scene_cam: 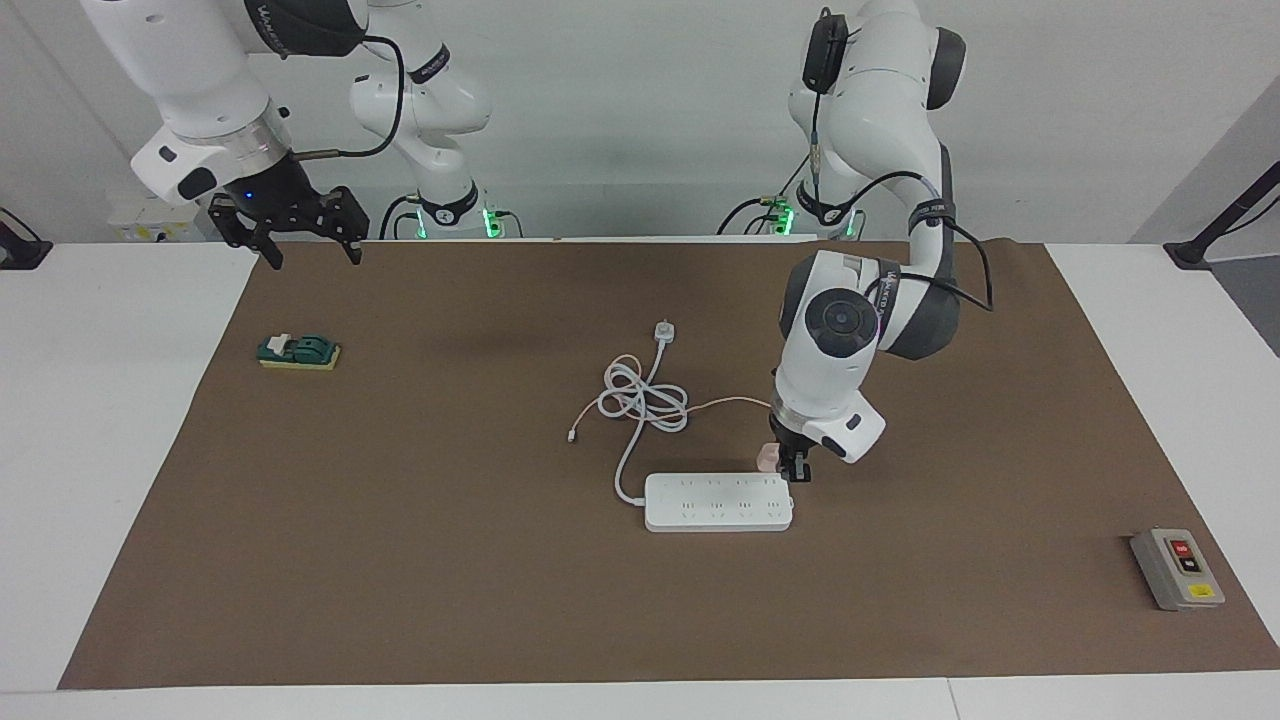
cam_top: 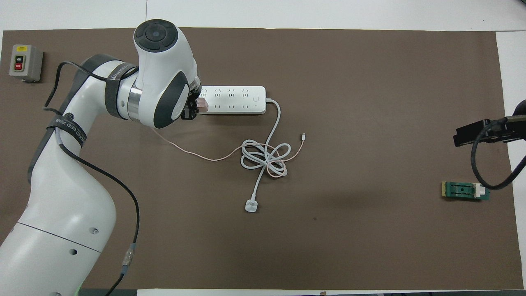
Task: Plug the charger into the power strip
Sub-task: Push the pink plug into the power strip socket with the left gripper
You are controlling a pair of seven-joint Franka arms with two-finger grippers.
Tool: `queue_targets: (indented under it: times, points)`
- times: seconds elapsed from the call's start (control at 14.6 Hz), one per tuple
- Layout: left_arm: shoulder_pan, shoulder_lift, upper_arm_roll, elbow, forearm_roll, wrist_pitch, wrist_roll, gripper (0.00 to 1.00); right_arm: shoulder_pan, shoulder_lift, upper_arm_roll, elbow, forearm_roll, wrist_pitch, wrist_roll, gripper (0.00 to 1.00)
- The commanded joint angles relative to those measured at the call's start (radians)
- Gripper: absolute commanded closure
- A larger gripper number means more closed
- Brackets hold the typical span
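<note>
The white power strip (scene_cam: 718, 501) (cam_top: 234, 100) lies flat in the middle of the brown mat. My left gripper (scene_cam: 790, 466) (cam_top: 192, 110) is shut on the small pink charger (scene_cam: 768, 457) (cam_top: 202, 104) and holds it just above the strip's end toward the left arm's side. The charger's thin pink cable (scene_cam: 722, 403) (cam_top: 193, 153) trails back to a tangle with the strip's thick white cord (scene_cam: 645, 400) (cam_top: 263, 158). My right gripper (scene_cam: 288, 232) hangs open over the mat's side edge near the right arm's base; only part of it shows in the overhead view.
A white round plug (scene_cam: 664, 332) (cam_top: 251, 205) ends the thick cord, nearer the robots than the strip. A green switch on a yellow base (scene_cam: 298, 352) (cam_top: 465, 191) sits toward the right arm's end. A grey button box (scene_cam: 1177, 568) (cam_top: 24, 63) sits at the mat's corner toward the left arm's end.
</note>
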Motion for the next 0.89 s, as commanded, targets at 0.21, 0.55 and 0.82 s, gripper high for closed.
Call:
queue_targets:
  times: [0.21,0.55,0.82]
  points:
    - [-0.001,0.066,0.013,0.031,0.029,0.072,0.009,1.0,-0.021,-0.014,0.013,-0.012,-0.022,-0.001,0.021,0.0]
    - [-0.001,0.072,0.015,0.047,0.029,0.08,0.008,1.0,-0.021,-0.014,0.013,-0.012,-0.022,-0.001,0.019,0.0]
    - [-0.002,0.066,0.011,0.047,0.025,0.042,0.029,1.0,-0.021,-0.014,0.013,-0.012,-0.022,-0.002,0.019,0.0]
